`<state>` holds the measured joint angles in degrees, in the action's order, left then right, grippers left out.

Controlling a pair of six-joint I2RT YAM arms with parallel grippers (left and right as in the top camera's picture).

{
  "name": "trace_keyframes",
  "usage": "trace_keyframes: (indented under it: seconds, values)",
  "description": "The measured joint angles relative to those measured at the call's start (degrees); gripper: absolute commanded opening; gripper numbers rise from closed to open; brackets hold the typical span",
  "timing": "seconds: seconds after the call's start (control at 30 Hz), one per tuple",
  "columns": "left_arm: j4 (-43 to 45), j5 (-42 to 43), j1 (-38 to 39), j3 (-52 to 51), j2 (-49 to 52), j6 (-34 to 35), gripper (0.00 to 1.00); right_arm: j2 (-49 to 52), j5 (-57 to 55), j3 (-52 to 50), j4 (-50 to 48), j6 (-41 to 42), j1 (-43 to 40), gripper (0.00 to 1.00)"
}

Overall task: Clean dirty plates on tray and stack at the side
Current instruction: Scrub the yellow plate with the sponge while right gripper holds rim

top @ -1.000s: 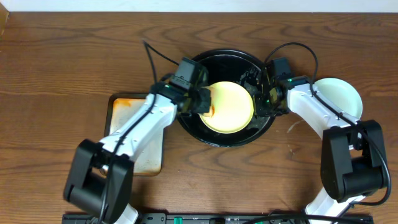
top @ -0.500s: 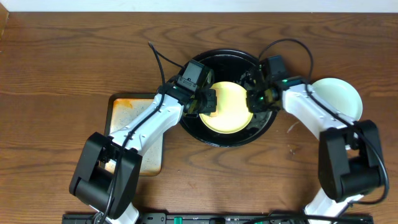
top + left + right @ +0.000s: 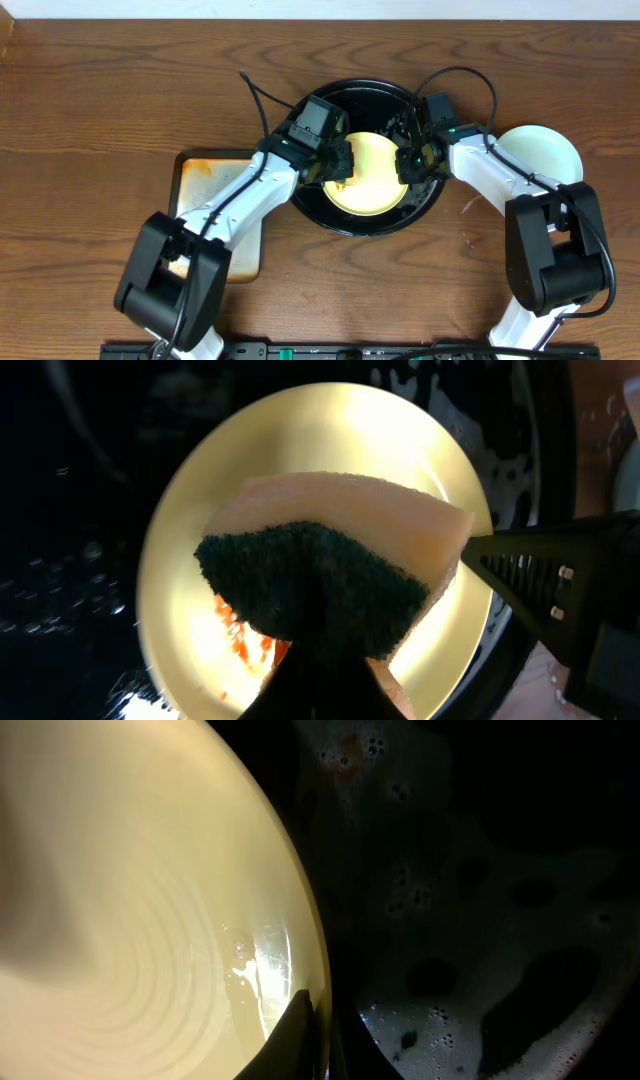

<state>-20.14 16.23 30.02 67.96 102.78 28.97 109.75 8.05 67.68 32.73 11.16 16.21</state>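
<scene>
Found yellow plate [image 3: 330, 440] in tray [image 3: 375, 224] smeared; sponge [image 3: 320, 575] clamped in left pincer [image 3: 338, 166], rim in right pincer [image 3: 412, 160]. Noted one pale green plate [image 3: 550, 150] aside, right.

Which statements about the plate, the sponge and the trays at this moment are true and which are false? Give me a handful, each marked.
1. The left pincer holds a sponge over the yellow plate. True.
2. The yellow plate lies on the rust-stained metal tray. False: it lies in the round black tray.
3. The yellow plate bears orange smears. True.
4. The right pincer hangs open above bare table. False: it grips the yellow plate's right rim.
5. The round black tray is dry. False: suds lie on it.
</scene>
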Motion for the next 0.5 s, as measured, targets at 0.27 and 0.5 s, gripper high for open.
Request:
trace_keyframes:
  seconds: [0.27,0.5]
  values:
    - [1.18,0.37,2.05,0.0,7.72,1.31,0.08,0.0,-0.15,0.09,-0.37,1.25,0.0,0.01]
    - [0.9,1.18,1.86,1.2,9.7,2.47,0.08,0.0,-0.17,0.09,-0.35,1.66,0.0,0.01]
